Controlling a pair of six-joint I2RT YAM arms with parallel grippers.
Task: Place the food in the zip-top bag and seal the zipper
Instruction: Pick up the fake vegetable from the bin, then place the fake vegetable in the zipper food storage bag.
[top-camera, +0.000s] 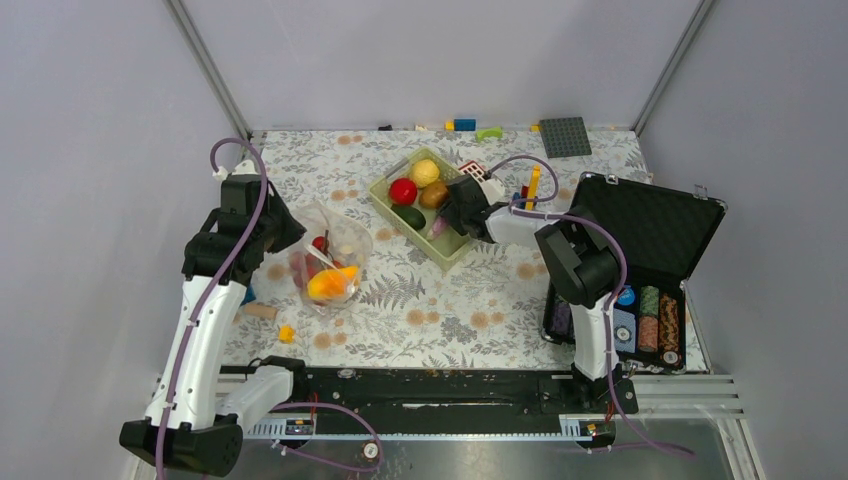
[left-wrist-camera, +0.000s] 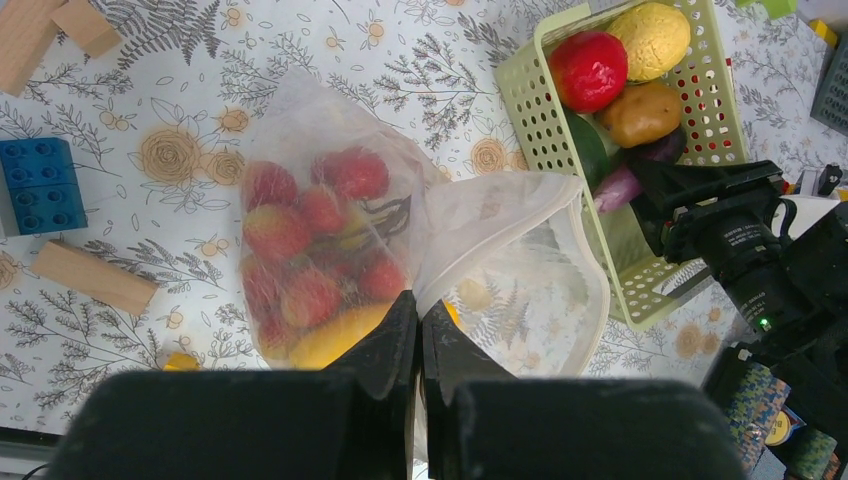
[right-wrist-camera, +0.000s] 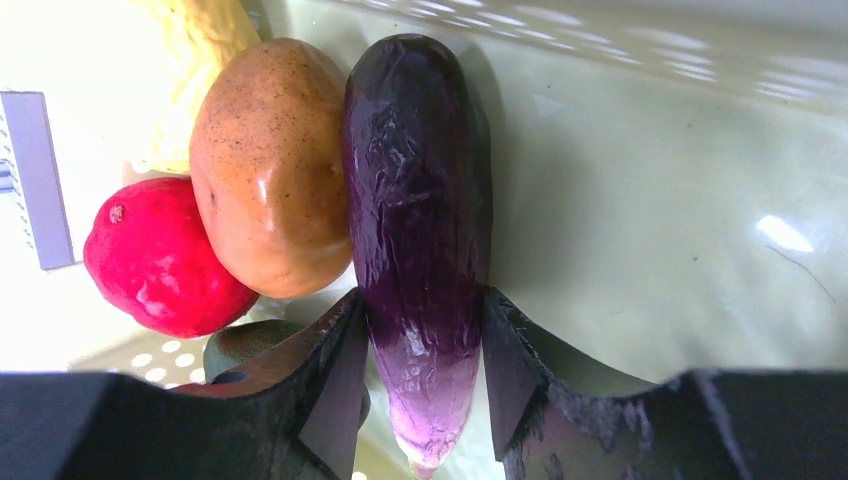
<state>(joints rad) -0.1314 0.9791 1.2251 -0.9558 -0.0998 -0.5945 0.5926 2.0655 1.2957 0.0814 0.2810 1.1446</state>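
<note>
Right claw (right-wrist-camera: 422, 340) has its two fingers part closed round the narrow pale end of the purple eggplant (right-wrist-camera: 415, 180). The pads sit snug on both flanks with no gap I can make out, so I read that as a grip. The eggplant lies flat on the floor of the green basket (right-wrist-camera: 650, 200), touching the brown-orange fruit (right-wrist-camera: 265, 170) along one side, with the red fruit (right-wrist-camera: 155, 260) beyond that.

I've got it near the tip, so I expect the heavy end to droop. I'd lift straight up and slowly until it's free of its neighbour and the basket wall, then carry it across level.

Left claw (left-wrist-camera: 420, 315) is pinched tight on the rim of the zip-top bag (left-wrist-camera: 320, 200), holding the mouth open toward the basket. Red and orange food sits at the bag's closed end, and the zipper (left-wrist-camera: 490, 238) is unsealed. I'd feed the eggplant in blunt end first and release only once it's well inside, since the film looks soft enough to fold.

My right arm reaches forward and to its left, wrist tipped down into the basket. My left arm stands tall, elbow high, wrist bent down over the bag, which lies near the basket.
</note>
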